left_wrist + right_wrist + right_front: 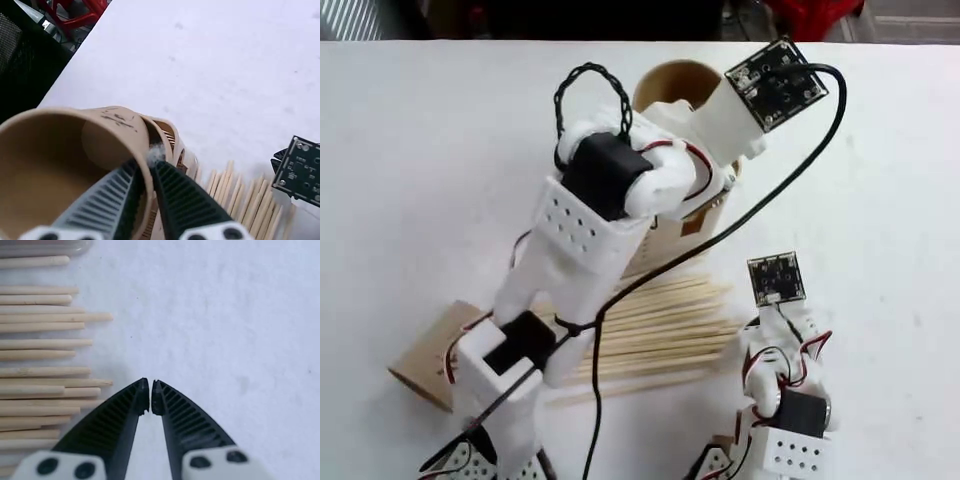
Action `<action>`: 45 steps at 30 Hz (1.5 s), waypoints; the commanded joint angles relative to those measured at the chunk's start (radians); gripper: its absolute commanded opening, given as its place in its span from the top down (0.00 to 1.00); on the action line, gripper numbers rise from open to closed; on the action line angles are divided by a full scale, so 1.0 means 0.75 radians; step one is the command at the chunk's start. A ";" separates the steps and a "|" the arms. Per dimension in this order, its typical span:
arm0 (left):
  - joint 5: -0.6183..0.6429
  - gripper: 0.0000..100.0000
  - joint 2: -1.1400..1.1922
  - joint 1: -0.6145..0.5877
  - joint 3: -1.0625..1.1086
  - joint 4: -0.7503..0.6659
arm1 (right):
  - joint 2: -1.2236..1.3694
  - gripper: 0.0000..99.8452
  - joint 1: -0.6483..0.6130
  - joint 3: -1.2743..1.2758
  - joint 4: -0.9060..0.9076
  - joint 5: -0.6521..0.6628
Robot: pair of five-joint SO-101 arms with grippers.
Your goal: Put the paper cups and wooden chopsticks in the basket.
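Underneath everything, a white table [410, 150]. On it, the left arm [570, 235], stretched from the near edge up toward the middle of the far edge. Low at the near edge, toward the right corner, the right arm [785, 410]. Between the two arms, wooden chopsticks [665, 325] in a loose flat pile, laid crosswise, closer to the near edge than the far. Up by the far edge, a paper cup [55, 150], open mouth facing the left wrist camera; lifted or resting, impossible to tell. Just behind it, toward the pile, further cups [172, 142], rims overlapping. Close to the near left corner, another cup [420, 365] on its side, partly under the left arm. Clamped tight on the paper cup's rim, the left gripper [147, 165]: one finger inside the mouth, one outside. Over bare table just beside the chopstick ends, the right gripper [150, 395], closed down to a hairline gap at the tips, nothing held
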 commanded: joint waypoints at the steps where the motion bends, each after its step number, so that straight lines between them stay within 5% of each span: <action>1: -0.010 0.97 -0.062 -0.013 -0.002 0.004 | -0.015 0.98 -0.007 0.004 -0.028 -0.004; 17: -0.018 0.97 -0.220 -0.024 0.311 -0.006 | -0.015 0.98 -0.007 0.004 -0.026 -0.004; 23: -0.020 0.80 -0.232 -0.024 0.297 -0.084 | -0.015 0.98 -0.007 0.004 -0.026 -0.004; 27: -0.008 0.77 -0.230 -0.044 0.125 -0.082 | -0.015 0.98 -0.007 0.006 -0.026 -0.004; 35: 0.031 0.77 -0.208 -0.228 0.000 -0.090 | -0.015 0.98 -0.007 0.006 -0.026 -0.004; 45: 0.065 0.77 0.148 -0.369 0.188 -0.151 | -0.015 0.98 -0.007 0.006 -0.026 -0.004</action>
